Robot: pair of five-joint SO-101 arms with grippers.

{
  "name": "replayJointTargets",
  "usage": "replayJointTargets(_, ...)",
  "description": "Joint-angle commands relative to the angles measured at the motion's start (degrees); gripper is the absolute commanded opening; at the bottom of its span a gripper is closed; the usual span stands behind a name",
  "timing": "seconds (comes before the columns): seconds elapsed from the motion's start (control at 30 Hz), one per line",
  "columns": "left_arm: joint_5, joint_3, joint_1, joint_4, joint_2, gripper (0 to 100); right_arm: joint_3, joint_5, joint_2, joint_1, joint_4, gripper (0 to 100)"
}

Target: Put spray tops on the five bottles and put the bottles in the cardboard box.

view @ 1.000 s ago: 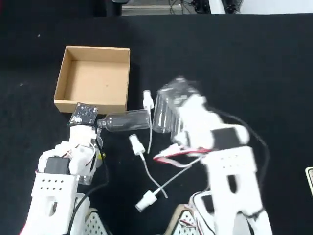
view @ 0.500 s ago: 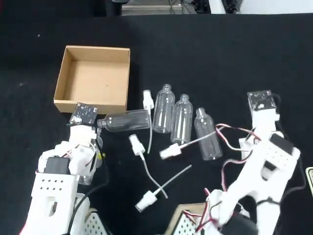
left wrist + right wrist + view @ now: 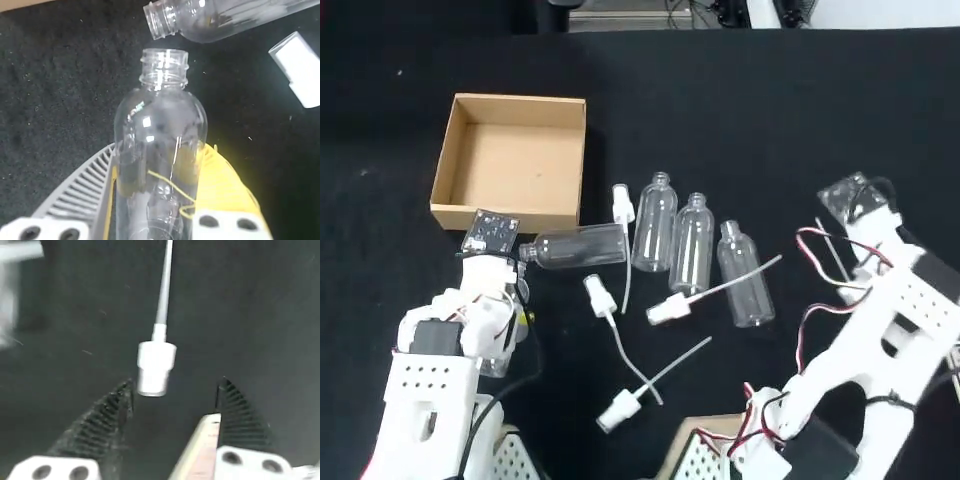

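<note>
Left wrist view shows us the left gripper point(image 3: 161, 155) clamped on a bottle point(image 3: 162, 115), the right wrist view the right gripper point(image 3: 175, 385) open and empty, a spray top point(image 3: 156, 367) just ahead of it.

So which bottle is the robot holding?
The clear bottle clamped in the left gripper. The other four bottles lie loose on the black table.

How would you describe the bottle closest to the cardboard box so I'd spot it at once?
Find the cardboard box on the black table. Just in front of its near wall lies a clear, capless bottle. It lies crosswise, along that wall, while the three bottles beside it lie parallel with their necks toward the table's far edge.
</note>
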Motion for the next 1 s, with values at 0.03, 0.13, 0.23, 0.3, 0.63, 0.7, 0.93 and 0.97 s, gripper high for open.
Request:
replayJointTargets(0.03,0.62,-0.84,-0.66,0.53,-0.97,4,1.63,7.38,1.8,4.84,-18.02,24.0)
replayJointTargets(0.13,0.62,-0.84,-0.66,0.53,-0.97,4,4.0,8.97,7.25,6.15,-25.14,24.0)
replayJointTargets(0.23,0.62,-0.84,-0.4,0.53,-0.97,4,2.59,9.76,13.05,7.47,-25.14,24.0)
replayJointTargets(0.3,0.62,-0.84,-0.4,0.53,-0.97,4,1.19,9.76,15.78,7.91,-23.91,24.0)
replayJointTargets(0.63,0.62,-0.84,-0.4,0.53,-0.88,4,5.32,5.71,15.87,3.34,-15.12,24.2)
replayJointTargets(0.7,0.62,-0.84,-0.4,0.53,-0.88,4,5.41,-0.97,12.88,1.14,-11.6,24.0)
replayJointTargets(0.93,0.53,-0.84,-0.4,0.53,-0.7,4,5.49,-12.4,1.27,-6.86,3.08,24.0)
replayJointTargets(0.97,0.53,-0.84,-0.48,0.53,-0.7,4,5.58,-11.96,0.13,-7.82,3.78,24.1)
